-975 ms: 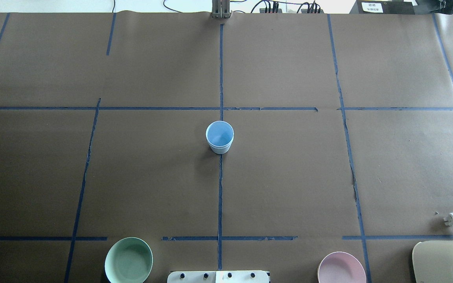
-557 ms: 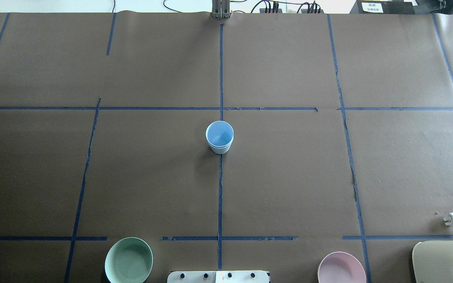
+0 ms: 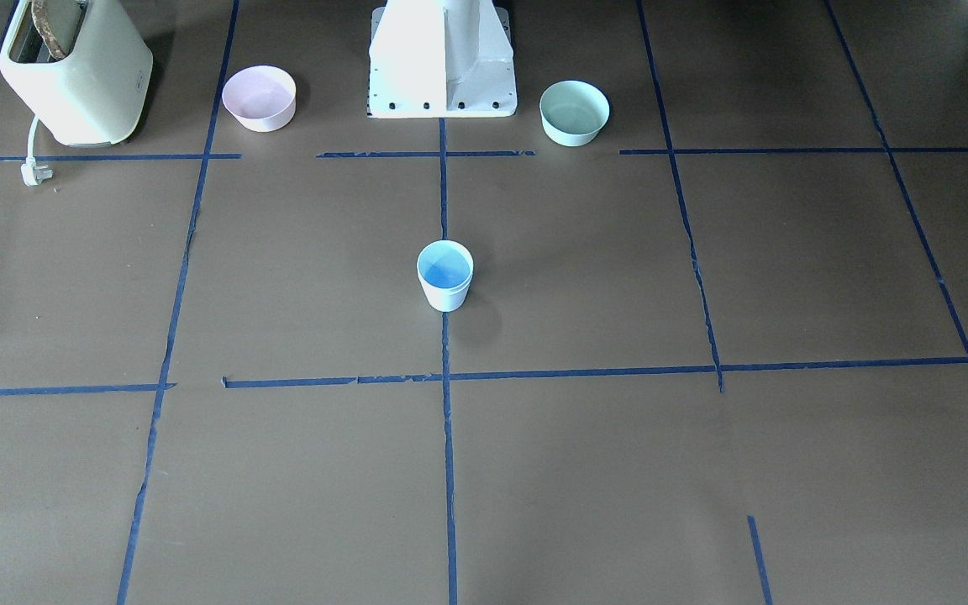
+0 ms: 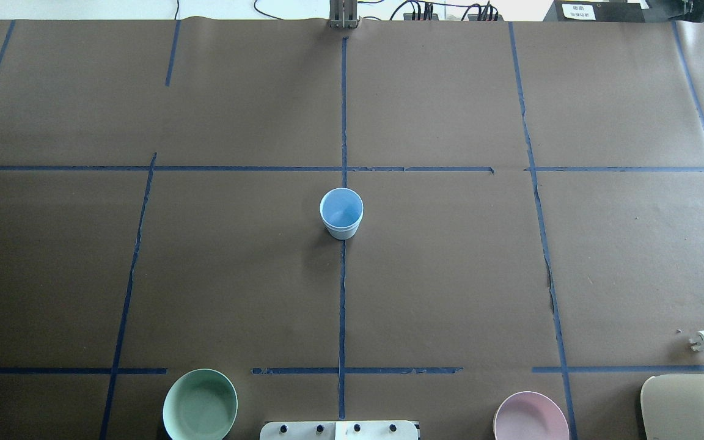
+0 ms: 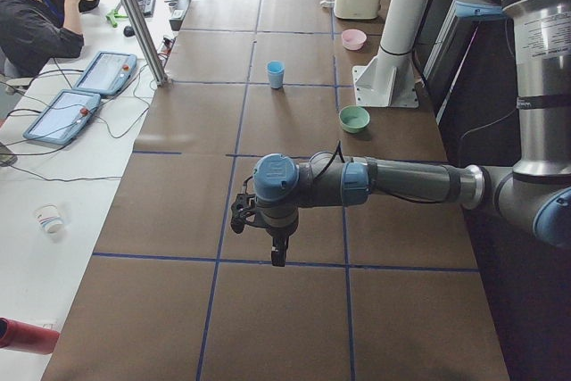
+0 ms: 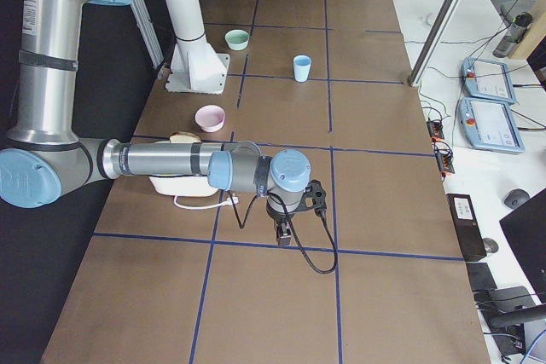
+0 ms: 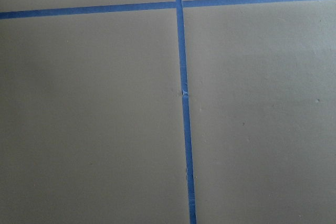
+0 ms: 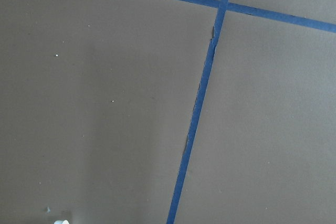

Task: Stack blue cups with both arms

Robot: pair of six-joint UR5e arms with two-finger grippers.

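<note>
One pale blue cup (image 4: pixel 341 212) stands upright on the centre tape line; it also shows in the front view (image 3: pixel 445 276), the left view (image 5: pixel 276 74) and the right view (image 6: pixel 301 68). I see one cup shape only; whether a second cup nests in it I cannot tell. My left gripper (image 5: pixel 278 254) points down over the table's left end, far from the cup. My right gripper (image 6: pixel 284 234) points down over the right end, also far away. Whether either is open or shut I cannot tell. Both wrist views show only brown paper and blue tape, save for a small white thing at the right one's lower-left edge.
A mint-green bowl (image 4: pixel 200 404) and a pink bowl (image 4: pixel 530 418) flank the white pedestal (image 3: pixel 442 59). A cream toaster (image 3: pixel 72 71) with a loose plug (image 4: pixel 703 341) stands at the robot's right. An operator (image 5: pixel 36 15) sits at a side desk.
A dark part at the overhead view's right edge one second ago has gone out of frame. The cup and bowls have not moved.
</note>
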